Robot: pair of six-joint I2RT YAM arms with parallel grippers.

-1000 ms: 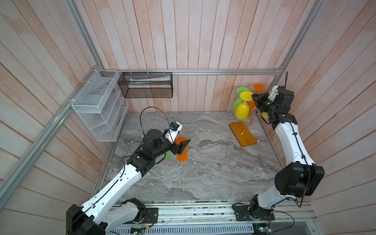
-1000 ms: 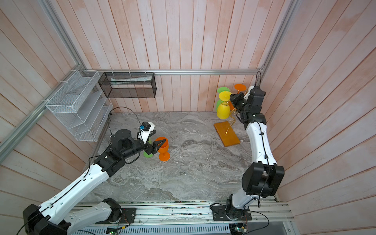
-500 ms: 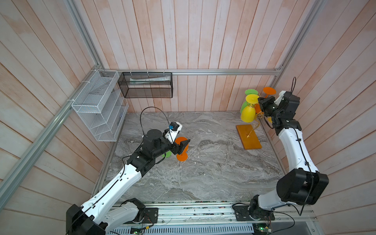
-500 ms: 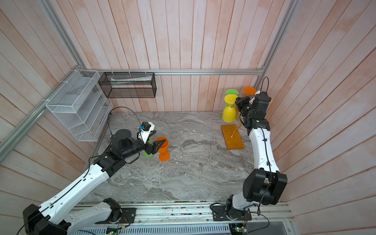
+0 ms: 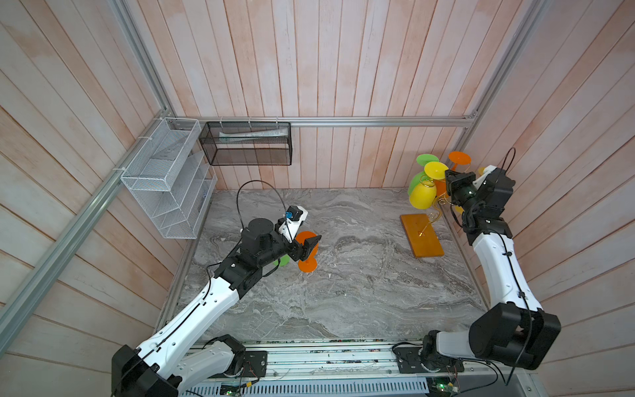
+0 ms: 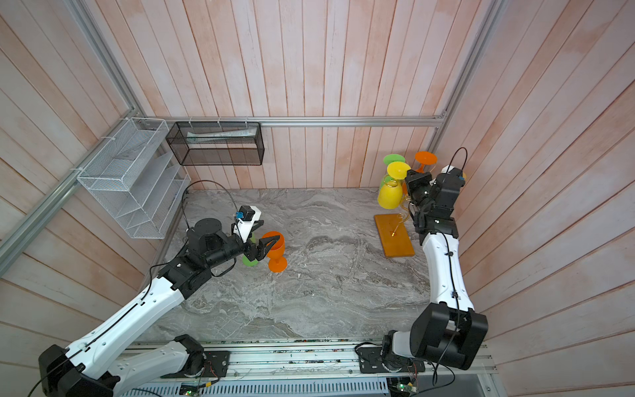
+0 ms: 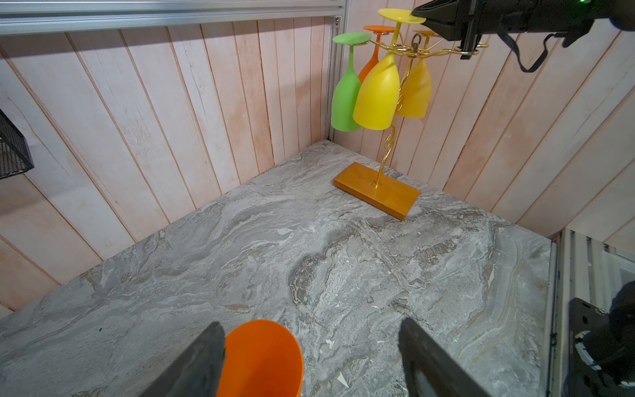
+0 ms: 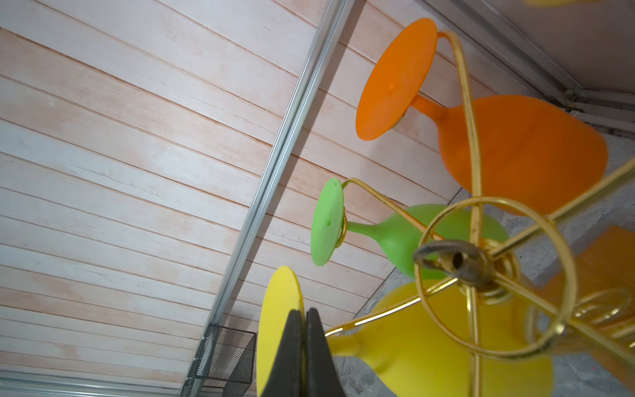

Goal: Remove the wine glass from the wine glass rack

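The wine glass rack (image 5: 422, 234) (image 6: 395, 237) (image 7: 378, 194) stands at the back right, with its gold wire arms (image 8: 494, 275) carrying several upside-down glasses. My right gripper (image 5: 446, 175) (image 6: 407, 178) (image 7: 417, 13) (image 8: 304, 316) is shut on the round foot of the yellow wine glass (image 5: 422, 196) (image 6: 388, 196) (image 7: 378, 96) (image 8: 429, 343). That glass's stem still lies in a wire arm. My left gripper (image 5: 309, 240) (image 6: 263, 235) (image 7: 311, 324) hangs open in the air above an upright orange glass (image 5: 302, 239) (image 6: 276, 242) (image 7: 261, 357) on the table.
A green glass (image 7: 345, 99) (image 8: 395, 237), an orange glass (image 8: 515, 154) and an amber one (image 7: 414, 89) also hang on the rack. Another green glass (image 5: 283, 260) (image 6: 250, 261) stands below my left gripper. A white mesh basket (image 5: 165, 178) and a black one (image 5: 245, 144) hang on the walls.
My right gripper moved right toward the side wall with the yellow glass's foot pinched in it; the rack slid and turned along with it. The left arm has not moved.
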